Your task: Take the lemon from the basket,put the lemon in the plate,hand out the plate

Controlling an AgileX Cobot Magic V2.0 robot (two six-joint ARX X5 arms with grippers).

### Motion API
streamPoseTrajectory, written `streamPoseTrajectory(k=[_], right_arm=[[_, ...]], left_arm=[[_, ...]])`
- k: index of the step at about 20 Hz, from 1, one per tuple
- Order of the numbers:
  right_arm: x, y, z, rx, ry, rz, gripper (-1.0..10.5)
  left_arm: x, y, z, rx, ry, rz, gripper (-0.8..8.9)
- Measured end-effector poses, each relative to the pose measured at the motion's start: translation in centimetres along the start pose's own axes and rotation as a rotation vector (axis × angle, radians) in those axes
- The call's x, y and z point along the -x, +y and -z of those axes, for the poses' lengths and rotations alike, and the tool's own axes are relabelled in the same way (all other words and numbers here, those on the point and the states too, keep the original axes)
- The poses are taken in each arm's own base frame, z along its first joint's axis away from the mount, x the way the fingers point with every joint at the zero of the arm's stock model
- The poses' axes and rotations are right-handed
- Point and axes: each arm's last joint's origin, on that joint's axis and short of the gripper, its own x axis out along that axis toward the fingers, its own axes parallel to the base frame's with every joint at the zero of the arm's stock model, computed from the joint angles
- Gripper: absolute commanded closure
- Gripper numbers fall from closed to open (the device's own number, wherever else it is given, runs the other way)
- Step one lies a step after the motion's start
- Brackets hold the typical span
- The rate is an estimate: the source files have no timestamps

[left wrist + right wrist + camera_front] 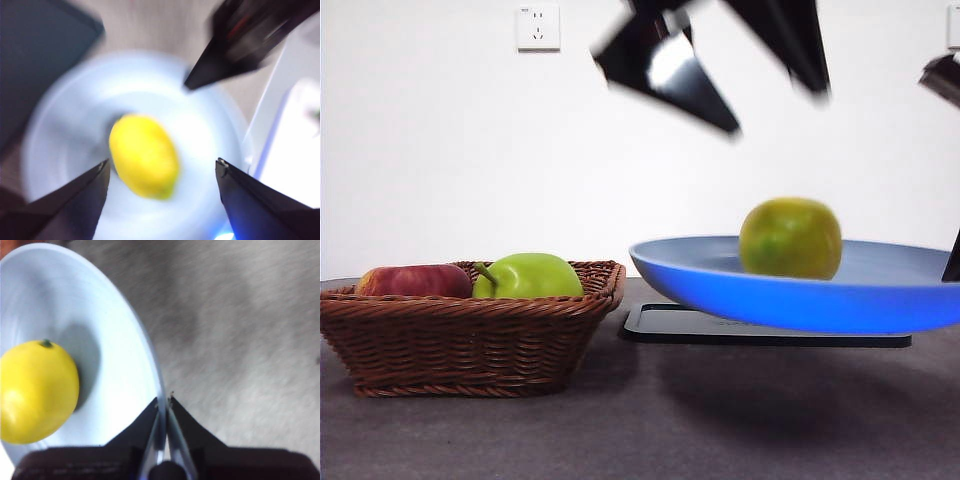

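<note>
1. Lemon [790, 238]: I see it lying in the plate [880, 290].
2. Plate: lifted above the tabletop [640, 420] and black tray [670, 325].
3. Right end effector [163, 412]: I read it pinched onto the plate rim.
4. Left end effector [162, 172]: spread wide, empty, above the lemon.
5. Basket [460, 340]: holds a red apple [412, 280] and a green apple [528, 276].

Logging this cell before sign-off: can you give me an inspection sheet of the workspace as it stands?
Surface: grey table, black tray on it.
Job's things: lemon in the blue plate, which is lifted above the tray; wicker basket on the table.
Clutter: green apple and red apple in the basket.
Grippers: right gripper shut on the plate's rim; left gripper open above the lemon.
Cables: nothing seen.
Surroundings: white wall, socket.
</note>
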Motion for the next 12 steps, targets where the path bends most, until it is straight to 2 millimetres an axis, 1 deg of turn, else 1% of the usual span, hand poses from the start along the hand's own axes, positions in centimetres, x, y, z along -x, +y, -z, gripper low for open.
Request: streamPoseTrajectory(k=[3,6,8,9,12], right_arm=[[-0.5,-0.5,-1.3,-0.039,0.005,0.017,9.4],[-1.0,-0.6,-4.2,-0.048,-0.059,0.031,9.4],[-1.4,-0.8,-6.4,-0.064,-0.073,0.060,9.4],[-1.8,-1.0,-7.6,-0.074,-0.069,0.065,9.4],[-3.2,-1.5,-11.4,-0.092,-0.070,0.071,9.4]], left_arm=[[4.1,0.3,-0.2,0.012,-0.066,-0.037,4.50],[8.3,0.7,0.5,0.030,-0.106,-0.107,4.50],[10.9,0.8,1.0,0.039,-0.141,-0.151,4.50],[12.0,0.8,1.3,0.042,-0.151,-0.170,4.50],[14.2,0.8,2.2,0.052,-0.170,-0.229,4.50]])
